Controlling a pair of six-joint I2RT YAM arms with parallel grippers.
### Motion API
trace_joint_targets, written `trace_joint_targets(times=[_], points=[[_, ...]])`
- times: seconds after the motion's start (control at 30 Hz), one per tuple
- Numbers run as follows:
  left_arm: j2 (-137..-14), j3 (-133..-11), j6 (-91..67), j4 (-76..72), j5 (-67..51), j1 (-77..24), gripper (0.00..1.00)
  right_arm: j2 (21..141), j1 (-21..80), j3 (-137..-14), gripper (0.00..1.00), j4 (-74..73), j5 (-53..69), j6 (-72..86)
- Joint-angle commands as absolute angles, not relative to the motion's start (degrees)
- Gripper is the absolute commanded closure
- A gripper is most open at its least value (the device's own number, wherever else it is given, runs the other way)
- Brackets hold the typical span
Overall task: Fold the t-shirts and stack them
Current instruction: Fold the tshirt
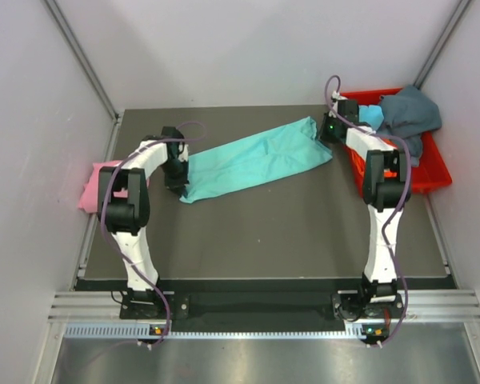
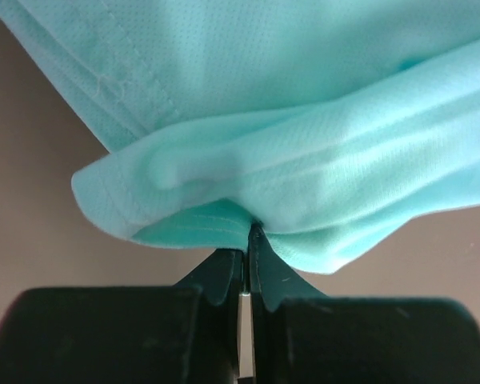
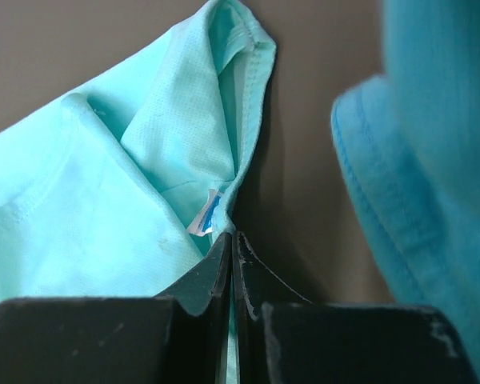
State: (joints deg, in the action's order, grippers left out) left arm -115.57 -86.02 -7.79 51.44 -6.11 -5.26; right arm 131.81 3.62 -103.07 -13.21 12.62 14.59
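Note:
The teal t-shirt (image 1: 256, 160) is stretched across the dark table between both grippers. My left gripper (image 1: 178, 186) is shut on its lower left end; in the left wrist view the jaws pinch a bunched hem of the teal t-shirt (image 2: 304, 168). My right gripper (image 1: 330, 132) is shut on its upper right end; the right wrist view shows the teal t-shirt (image 3: 104, 216) with a white tag (image 3: 204, 216) at my closed jaws. A pink t-shirt (image 1: 96, 186) lies at the table's left edge. A light blue t-shirt (image 1: 372, 116) and a dark grey-blue t-shirt (image 1: 412, 112) lie in the bin.
A red plastic bin (image 1: 432, 172) stands at the right back of the table, holding shirts. White walls enclose the table on the left, back and right. The light blue cloth (image 3: 432, 144) hangs close to the right of my right gripper.

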Motion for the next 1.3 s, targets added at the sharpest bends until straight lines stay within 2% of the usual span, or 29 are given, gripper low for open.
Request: trace_joint_targets(times=[0.0, 0.17, 0.2, 0.23, 0.27, 0.3, 0.37, 0.4, 0.5, 0.67, 0.83, 1.27], points=[[-110.22, -83.42, -7.03, 52.29, -6.06, -5.62, 1.00, 133.76, 4.04, -108.54, 1.00, -10.46, 13.27, 16.70], [-106.36, -79.37, -6.59, 52.56, -5.71, -6.94, 1.00, 136.31, 4.75, -112.84, 1.00, -9.41, 12.40, 17.58], [-105.74, -78.41, -6.42, 52.73, -5.63, -7.03, 1.00, 136.23, 5.01, -112.76, 0.95, -9.40, 11.61, 17.49], [-105.21, -78.05, -6.42, 52.82, -5.63, -7.12, 0.98, 135.80, 5.01, -112.59, 0.86, -9.32, 10.56, 17.32], [-104.16, -77.79, -6.33, 52.91, -5.54, -7.12, 0.84, 134.22, 4.92, -111.72, 0.75, -9.06, 10.37, 17.23], [-103.63, -77.35, -6.33, 52.91, -5.36, -7.12, 0.77, 133.16, 5.01, -111.19, 0.56, -8.97, 10.28, 16.88], [-102.14, -77.34, -6.42, 52.82, -5.10, -7.12, 0.58, 129.04, 5.01, -109.44, 0.47, -8.53, 10.20, 16.17], [-101.69, -77.34, -6.42, 52.82, -4.75, -7.12, 0.44, 127.72, 4.92, -108.90, 0.40, -8.61, 10.11, 16.26], [-99.67, -78.22, -6.42, 53.09, -2.99, -7.03, 0.38, 121.92, 5.01, -106.27, 0.37, -8.88, 10.98, 17.05], [-98.17, -79.63, -6.86, 53.26, -6.75, -7.03, 0.43, 115.32, 5.62, -96.71, 0.39, -8.26, 15.81, 24.07], [-101.85, -80.59, -6.42, 52.91, -12.66, -8.00, 0.62, 116.27, 6.85, -89.83, 0.44, -6.95, 18.45, 30.04], [-115.31, -92.10, -2.37, 53.26, -4.93, -8.79, 0.60, 125.06, 7.21, -91.66, 0.46, -5.89, 20.30, 31.46]])
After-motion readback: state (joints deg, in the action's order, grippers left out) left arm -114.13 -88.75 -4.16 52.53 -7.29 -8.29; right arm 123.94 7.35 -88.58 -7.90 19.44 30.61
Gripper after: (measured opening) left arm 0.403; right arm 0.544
